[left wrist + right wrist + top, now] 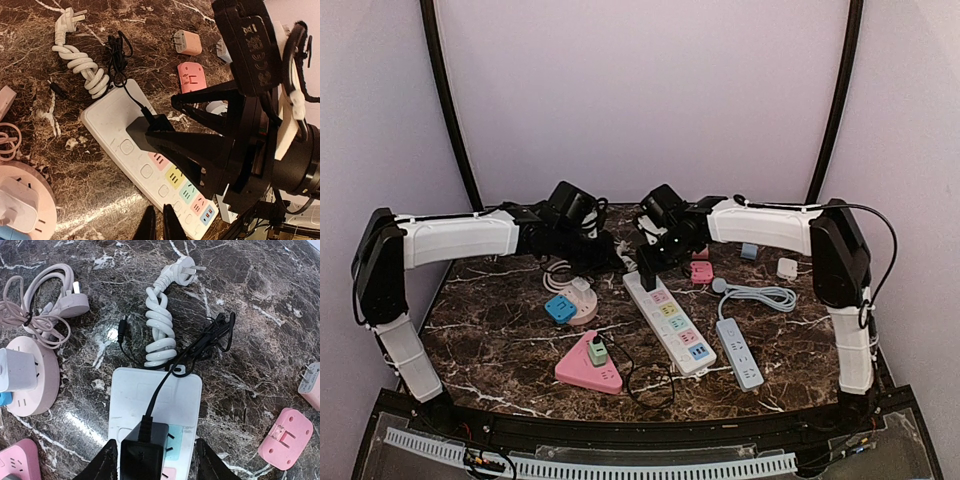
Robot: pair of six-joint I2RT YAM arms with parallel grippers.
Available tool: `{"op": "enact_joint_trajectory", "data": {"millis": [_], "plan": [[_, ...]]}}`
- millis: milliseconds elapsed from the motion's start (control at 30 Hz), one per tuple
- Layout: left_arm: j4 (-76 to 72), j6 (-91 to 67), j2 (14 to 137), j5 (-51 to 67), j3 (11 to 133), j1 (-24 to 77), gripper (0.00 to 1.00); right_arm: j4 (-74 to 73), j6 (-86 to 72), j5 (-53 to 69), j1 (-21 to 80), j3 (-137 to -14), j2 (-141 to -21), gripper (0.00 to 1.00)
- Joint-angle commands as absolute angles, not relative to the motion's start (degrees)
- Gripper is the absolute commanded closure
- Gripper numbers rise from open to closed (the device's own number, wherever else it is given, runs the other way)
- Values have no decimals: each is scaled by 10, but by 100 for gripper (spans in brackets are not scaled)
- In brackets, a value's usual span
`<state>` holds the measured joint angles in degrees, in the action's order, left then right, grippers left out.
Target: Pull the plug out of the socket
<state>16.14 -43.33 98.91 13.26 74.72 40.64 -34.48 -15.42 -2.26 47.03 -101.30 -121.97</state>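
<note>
Right hand point(155, 442) is open, jaws astride the black adapter plug point(145, 452), which sits between them in the white power strip point(150, 390). It is likely rigid, light and smooth, so pinch its flat sides. Left hand point(159, 227) is closed, empty.

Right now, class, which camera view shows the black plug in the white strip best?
Right wrist: the black plug sits close and centred, cord clear. Left wrist shows it sideways, merging with the right gripper. Top view shows it tiny, under that gripper.
</note>
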Motion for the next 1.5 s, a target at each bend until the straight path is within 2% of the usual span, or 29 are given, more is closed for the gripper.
{"op": "enact_joint_trajectory", "data": {"millis": [0, 167, 267, 467, 600, 933, 1233, 1467], "plan": [[142, -452, 1024, 151, 762, 393, 94, -374, -140, -52, 479, -1045, -1242, 53], [139, -451, 1082, 162, 802, 391, 96, -381, -138, -48, 482, -1055, -1249, 59], [145, -446, 1116, 159, 836, 391, 96, -386, -137, -45, 485, -1057, -1251, 59], [158, -439, 1175, 146, 872, 387, 98, -395, -141, -45, 490, -1057, -1261, 53], [157, -439, 1193, 141, 878, 384, 99, -389, -149, -44, 491, -1056, -1265, 52], [151, -431, 1231, 138, 890, 380, 100, -379, -158, -56, 492, -1052, -1272, 71], [165, -427, 1256, 138, 888, 380, 100, -375, -168, -68, 493, -1050, -1255, 94], [178, -424, 1265, 127, 875, 381, 100, -368, -168, -77, 492, -1058, -1227, 100]]}}
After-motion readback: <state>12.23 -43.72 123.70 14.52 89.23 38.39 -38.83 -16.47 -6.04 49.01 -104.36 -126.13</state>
